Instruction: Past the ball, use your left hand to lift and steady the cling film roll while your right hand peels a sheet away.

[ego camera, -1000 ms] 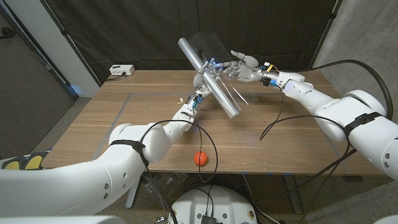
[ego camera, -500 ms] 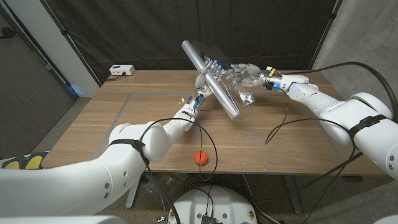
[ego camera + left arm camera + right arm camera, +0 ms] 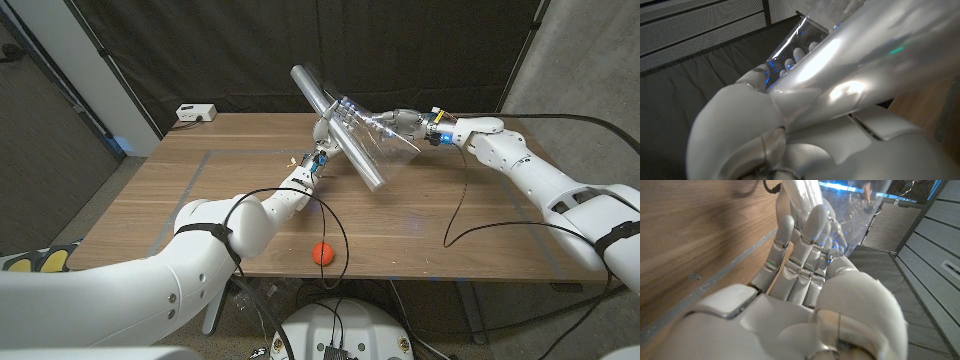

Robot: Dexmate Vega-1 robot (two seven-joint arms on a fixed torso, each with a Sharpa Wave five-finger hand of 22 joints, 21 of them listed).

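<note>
Left hand on roll, no writing legible

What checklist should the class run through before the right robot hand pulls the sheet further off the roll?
1. Roll lifted off the table: ok.
2. Left robot hand grips the roll: ok.
3. Right robot hand has hold of the sheet: cannot tell; its fingers are at the film.
4. Sheet partly off the roll: ok.
5. Ball away from both hands: ok.
</note>
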